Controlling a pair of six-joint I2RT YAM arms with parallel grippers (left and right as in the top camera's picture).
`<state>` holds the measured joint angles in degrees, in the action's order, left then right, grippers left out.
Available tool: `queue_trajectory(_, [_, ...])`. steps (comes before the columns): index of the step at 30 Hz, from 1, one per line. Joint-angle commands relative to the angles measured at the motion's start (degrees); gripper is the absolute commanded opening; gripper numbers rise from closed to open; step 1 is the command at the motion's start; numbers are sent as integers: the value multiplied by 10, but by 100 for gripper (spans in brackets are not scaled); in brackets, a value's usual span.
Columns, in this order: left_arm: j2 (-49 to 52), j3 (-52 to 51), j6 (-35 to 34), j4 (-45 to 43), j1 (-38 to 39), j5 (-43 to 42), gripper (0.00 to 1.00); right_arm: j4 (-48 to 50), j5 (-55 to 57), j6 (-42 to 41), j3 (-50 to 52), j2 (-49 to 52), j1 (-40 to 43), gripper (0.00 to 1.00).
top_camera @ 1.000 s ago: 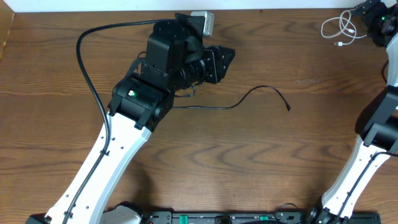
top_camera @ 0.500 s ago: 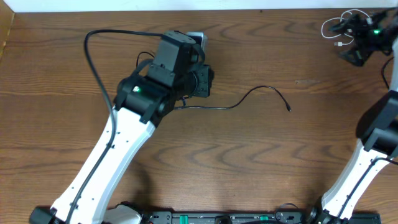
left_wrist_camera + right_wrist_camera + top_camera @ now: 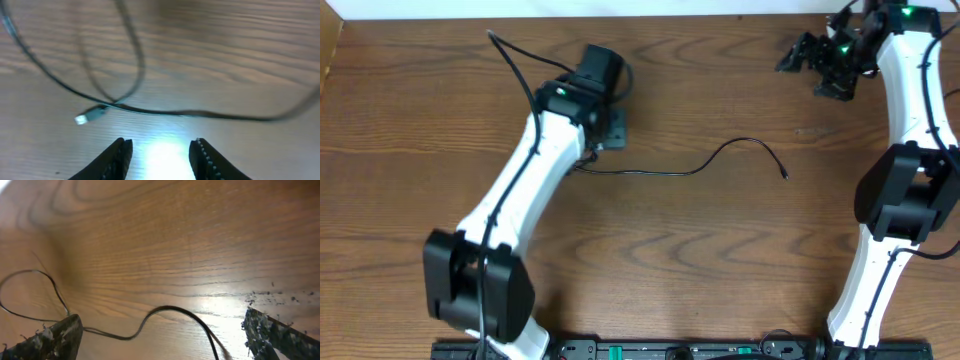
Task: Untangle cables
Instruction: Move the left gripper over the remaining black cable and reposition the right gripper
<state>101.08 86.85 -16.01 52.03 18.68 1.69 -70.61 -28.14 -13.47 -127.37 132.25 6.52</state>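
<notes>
The black cable (image 3: pixel 720 152) lies on the wooden table, curving from beside my left gripper (image 3: pixel 607 128) to a plug end at mid-right. In the left wrist view it (image 3: pixel 165 112) crosses just ahead of my open, empty left gripper (image 3: pixel 160 150), with a pale plug end (image 3: pixel 85 118) and a loop at the left. The white cable is hidden in the overhead view, under my right arm. My right gripper (image 3: pixel 800 56) is at the far right of the table. In its wrist view it (image 3: pixel 162 342) is open wide, with a thin cord (image 3: pixel 165 311) between the fingers that looks dark against the glare.
The table's far edge (image 3: pixel 720 14) runs close behind my right gripper. A thicker black wire (image 3: pixel 515 62) belonging to the left arm arcs above the table at the back left. The arm bases stand along the front edge.
My left arm has come down and its gripper has drawn back to the left, by the black cable's left end. My right gripper has swung left from the corner, over where the white cable lay.
</notes>
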Motion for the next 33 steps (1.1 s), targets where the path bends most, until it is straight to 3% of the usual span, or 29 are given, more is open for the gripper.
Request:
queue_trajectory(1, [26, 6, 14, -8, -55, 16, 45, -3, 38, 31, -1, -14, -18, 99])
queue_trajectory(11, [105, -4, 142, -41, -120, 5, 46, -5, 69, 35, -1, -14, -49, 99])
queue_trajectory(15, [119, -4, 144, -46, -124, 12, 49, -7, 69, 44, -1, -14, -51, 99])
queue_trajectory(20, [120, -4, 112, -48, -129, 69, 51, -12, 69, 44, -1, -14, -51, 99])
queue_trajectory(28, [121, -23, 29, -50, -130, 69, 51, -10, 69, 44, -1, -14, -51, 99])
queue_trajectory(33, [121, -56, -33, -75, -129, -9, 50, -10, 69, 44, -1, -14, -51, 99])
